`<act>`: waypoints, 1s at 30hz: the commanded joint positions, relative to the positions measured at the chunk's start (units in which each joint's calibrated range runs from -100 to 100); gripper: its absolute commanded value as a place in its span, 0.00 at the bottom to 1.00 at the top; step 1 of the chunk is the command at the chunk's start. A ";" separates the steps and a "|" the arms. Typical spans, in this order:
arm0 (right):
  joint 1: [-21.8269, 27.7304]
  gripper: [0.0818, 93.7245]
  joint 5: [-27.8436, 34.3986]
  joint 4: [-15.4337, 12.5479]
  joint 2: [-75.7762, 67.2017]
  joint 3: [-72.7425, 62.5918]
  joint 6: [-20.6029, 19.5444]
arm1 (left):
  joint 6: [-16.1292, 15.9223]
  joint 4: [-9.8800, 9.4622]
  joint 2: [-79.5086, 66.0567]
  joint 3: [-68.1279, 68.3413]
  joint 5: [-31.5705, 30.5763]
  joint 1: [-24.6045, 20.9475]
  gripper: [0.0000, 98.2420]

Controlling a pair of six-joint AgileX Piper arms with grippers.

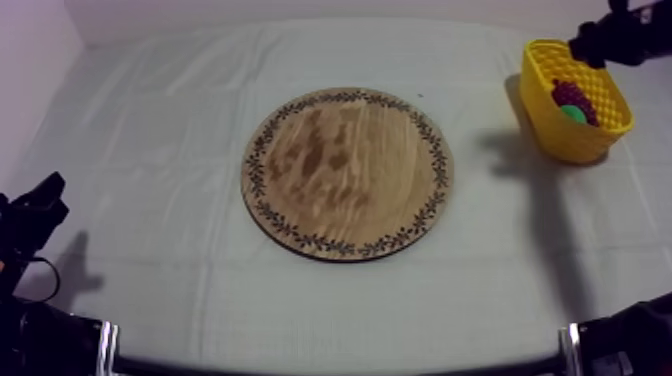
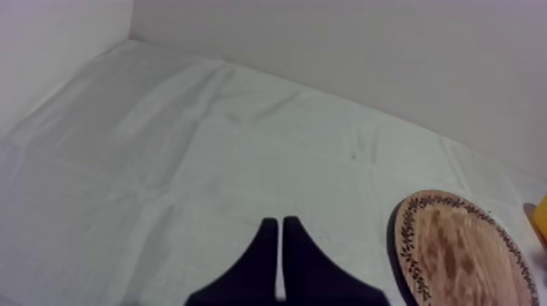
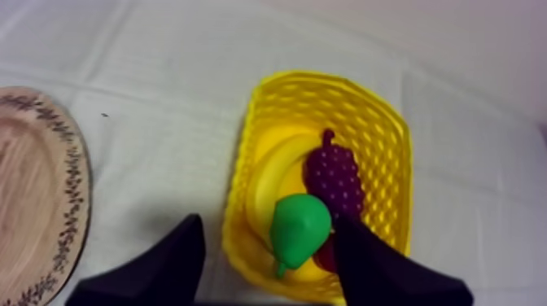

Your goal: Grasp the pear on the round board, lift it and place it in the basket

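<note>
The green pear [image 3: 299, 229] lies inside the yellow basket [image 3: 326, 85], resting on a banana [image 3: 269, 179] beside the purple grapes [image 3: 334, 177]. My right gripper [image 3: 269, 221] hovers over the basket, open, its fingers standing wider than the pear and not touching it. From above, the basket [image 1: 546, 60] stands at the far right with the pear [image 1: 574, 113] showing green inside, and the right gripper [image 1: 588, 45] is over its back rim. The round wooden board [image 1: 347, 172] lies bare in the middle. My left gripper [image 2: 281, 244] is shut on nothing, low at the near left [image 1: 40, 205].
A small red fruit [image 3: 326, 254] peeks out under the pear. The board's rim [image 3: 73, 187] lies a short way left of the basket. The back wall runs close behind the basket. Grey-white cloth [image 1: 150, 150] spreads round the board.
</note>
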 commanded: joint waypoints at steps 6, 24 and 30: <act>0.28 0.39 -8.33 -6.97 -32.41 22.96 5.88 | -0.01 -0.02 0.00 0.00 -0.01 0.01 0.00; 1.45 0.11 -11.84 -18.25 -63.94 51.76 17.99 | -0.01 -0.02 0.00 0.00 -0.01 0.01 0.00; 0.60 0.02 -9.26 -19.71 -68.01 54.49 20.46 | -0.01 -0.02 0.00 0.00 -0.01 0.01 0.00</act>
